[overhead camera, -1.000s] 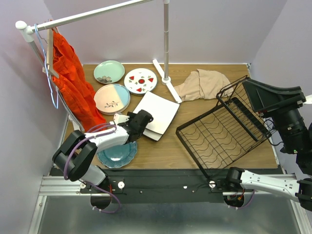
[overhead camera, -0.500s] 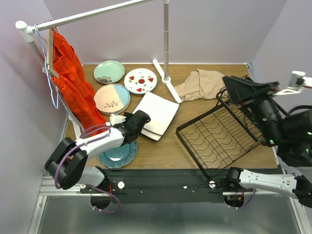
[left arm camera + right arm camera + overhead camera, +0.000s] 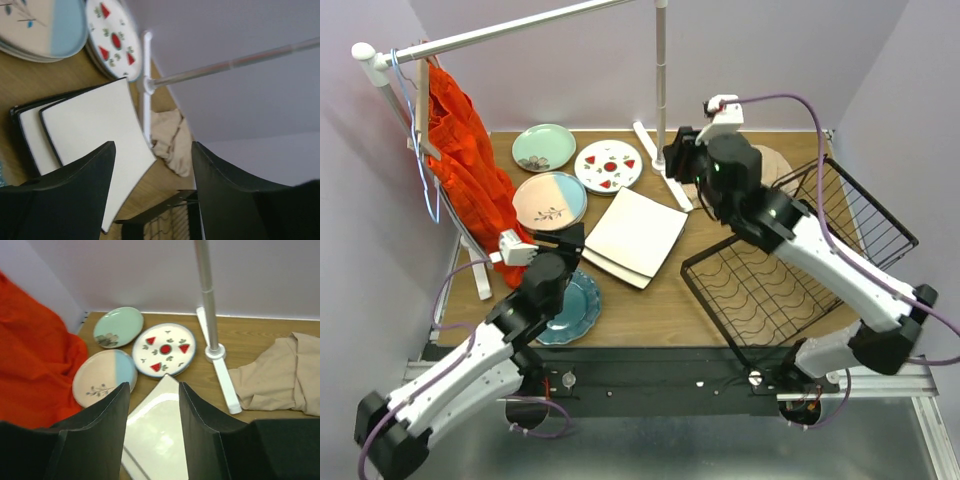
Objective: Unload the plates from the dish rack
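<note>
The black wire dish rack (image 3: 790, 270) lies on the right of the table with no plates in it; a corner of the dish rack (image 3: 165, 220) shows in the left wrist view. The plates lie flat on the left: pale green (image 3: 544, 147), red-spotted (image 3: 608, 166), pink-and-blue (image 3: 549, 201), stacked square white (image 3: 633, 235) and teal scalloped (image 3: 570, 308). My left gripper (image 3: 565, 238) (image 3: 153, 145) is open and empty, just left of the square plates. My right gripper (image 3: 672, 158) (image 3: 153, 386) hangs open and empty over the back middle, above the clothes rail's foot.
A white clothes rail stands at the back, its pole (image 3: 660, 80) and foot (image 3: 665, 180) between the plates and a beige cloth (image 3: 735, 172). An orange garment (image 3: 470, 170) hangs at the left edge. Walls close off the back and both sides.
My right arm has swung from the far right, over the rack, to the back middle of the table. My left gripper has drawn back off the square plates up and to the left.
</note>
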Available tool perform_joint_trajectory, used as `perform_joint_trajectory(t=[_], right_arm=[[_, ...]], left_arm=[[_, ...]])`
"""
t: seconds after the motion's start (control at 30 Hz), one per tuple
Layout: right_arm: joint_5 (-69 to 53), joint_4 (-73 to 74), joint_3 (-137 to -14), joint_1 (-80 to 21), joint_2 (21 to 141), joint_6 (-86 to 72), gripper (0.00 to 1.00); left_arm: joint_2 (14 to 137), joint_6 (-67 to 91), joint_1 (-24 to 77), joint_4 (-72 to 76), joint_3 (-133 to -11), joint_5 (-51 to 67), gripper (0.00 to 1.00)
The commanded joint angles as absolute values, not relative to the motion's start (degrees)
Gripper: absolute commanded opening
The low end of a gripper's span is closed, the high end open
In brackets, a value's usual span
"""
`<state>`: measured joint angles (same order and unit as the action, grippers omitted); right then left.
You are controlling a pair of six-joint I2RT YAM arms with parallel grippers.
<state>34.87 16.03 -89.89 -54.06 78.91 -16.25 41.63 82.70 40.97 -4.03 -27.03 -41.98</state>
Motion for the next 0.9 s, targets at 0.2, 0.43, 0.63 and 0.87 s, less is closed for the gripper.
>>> perform_joint_trajectory(t=[0.2, 0.43, 0.63, 0.87], right_arm=[[12.0, 20.5, -100.6, -36.1, 105.6, -23.8, 0.48], [7.6, 20.8, -109.5, -33.7, 122.1, -19.3, 0.46], [10.4, 20.9, -112.4, -33.2, 130.9, -14.8, 0.45], [9.6, 22.9, -112.7, -32.2, 135.3, -11.2, 0.44]], left_arm=[[25.1, 41.7, 41.0, 11.2, -26.3, -33.0, 0.74], [31.6, 32.8, 41.0, 16.3, -27.8, -14.8, 0.73], [33.1, 30.3, 41.0, 22.4, -25.8, -3.8, 0.73], [29.4, 29.6, 41.0, 23.2, -23.6, -4.8, 0.73]])
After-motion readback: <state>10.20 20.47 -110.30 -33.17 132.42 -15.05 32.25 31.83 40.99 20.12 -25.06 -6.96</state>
